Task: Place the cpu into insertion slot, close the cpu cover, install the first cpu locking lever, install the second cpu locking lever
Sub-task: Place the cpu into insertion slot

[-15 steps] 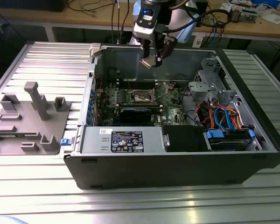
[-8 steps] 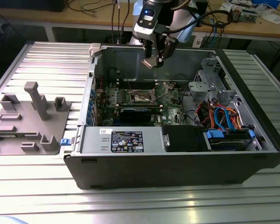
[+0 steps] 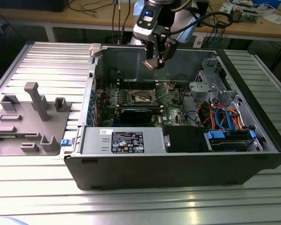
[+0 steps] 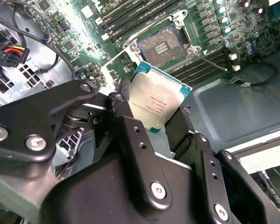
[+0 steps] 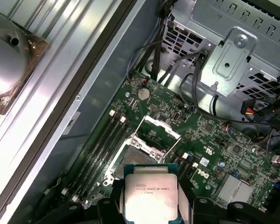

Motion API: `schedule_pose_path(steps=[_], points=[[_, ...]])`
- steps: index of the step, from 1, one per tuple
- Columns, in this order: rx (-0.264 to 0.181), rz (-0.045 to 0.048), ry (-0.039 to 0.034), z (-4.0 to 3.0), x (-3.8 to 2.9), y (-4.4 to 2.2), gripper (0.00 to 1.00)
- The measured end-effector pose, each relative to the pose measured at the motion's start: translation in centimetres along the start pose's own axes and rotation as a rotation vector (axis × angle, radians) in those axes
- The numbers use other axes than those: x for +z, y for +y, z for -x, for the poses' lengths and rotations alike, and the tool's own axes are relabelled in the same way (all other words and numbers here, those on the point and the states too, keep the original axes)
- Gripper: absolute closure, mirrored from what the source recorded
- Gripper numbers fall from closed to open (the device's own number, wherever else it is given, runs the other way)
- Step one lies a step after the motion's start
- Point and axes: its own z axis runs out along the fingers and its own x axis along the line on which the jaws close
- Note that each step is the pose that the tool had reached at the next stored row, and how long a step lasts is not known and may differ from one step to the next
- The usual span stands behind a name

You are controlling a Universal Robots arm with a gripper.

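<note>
- the gripper (image 3: 153,63) hangs above the insertion slot (image 3: 143,97) inside an open computer case (image 3: 178,173), its fingers (image 4: 125,112) clamped on opposite edges of the cpu (image 4: 158,100).
- the cpu rides well apart from the insertion slot, silvery top turned toward the wrist cameras, seemingly tilted against the green board around the slot.
- the slot lies below the held chip and a little off its line; its dark centre sits bare.
- the cpu cover (image 5: 161,126) stands raised at one edge of the slot, leaving the opening free.
</note>
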Motion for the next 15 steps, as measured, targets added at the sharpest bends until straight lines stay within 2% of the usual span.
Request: schedule_pose_path(steps=[3, 9, 11, 13, 15], points=[[0.000, -0.0010, 0.0007, 0.00, 0.27, -0.01, 0.46], [0.076, -0.0023, -0.0029, 0.01, 0.58, -0.03, 0.46], [0.082, -0.0030, -0.0026, 0.01, 0.87, -0.04, 0.46], [0.141, -0.0031, -0.0060, 0.03, 1.09, -0.04, 0.46], [0.175, -0.0027, -0.0081, 0.03, 1.18, -0.05, 0.46]])
